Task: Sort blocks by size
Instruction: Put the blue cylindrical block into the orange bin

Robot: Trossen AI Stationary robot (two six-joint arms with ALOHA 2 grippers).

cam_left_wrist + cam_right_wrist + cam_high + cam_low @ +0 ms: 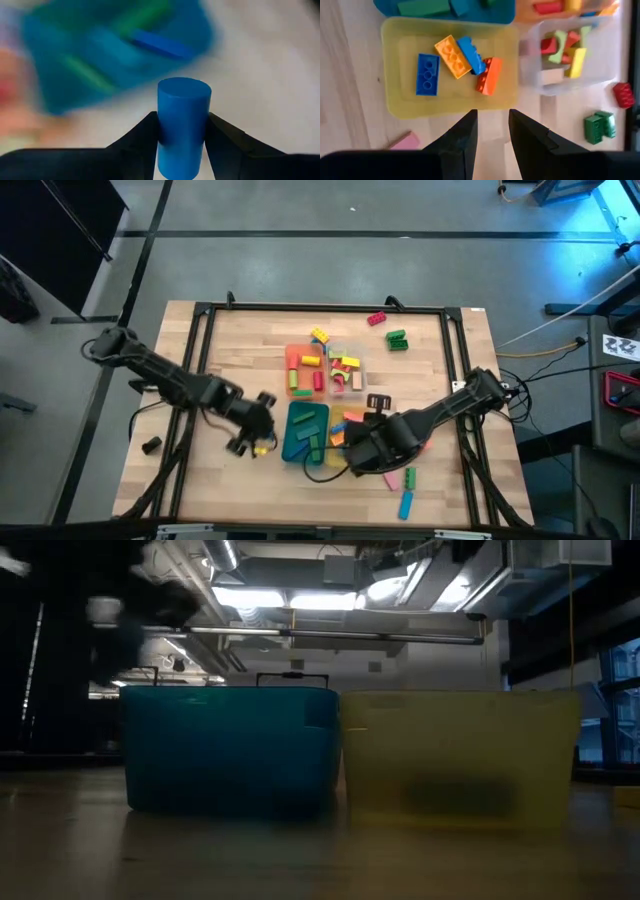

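Note:
My left gripper [255, 438] hangs just left of the teal tray [305, 430], shut on a blue cylinder block [184, 100]. My right gripper [492, 119] is above the right edge of the yellow tray [450, 65]. Its fingers are slightly apart with nothing between them. In that tray lie two blue bricks, a yellow one and an orange one [489, 76]. Green and blue bars lie in the teal tray [115, 55]. The orange tray [300, 365] and the clear tray [570, 55] hold more blocks. My left gripper pinches the blue cylinder by its round sides [182, 140] between the two fingers. The cylinder lies along the fingers, and its flat end [184, 90] sticks out past the fingertips. It is lifted clear of the table.
Loose blocks lie on the table: a red one [376, 318] and a green one [397, 340] at the far right, a pink one [410, 477] and a blue one [406, 505] near the front. The teal tray [230, 750] and the yellow tray [460, 755] stand side by side.

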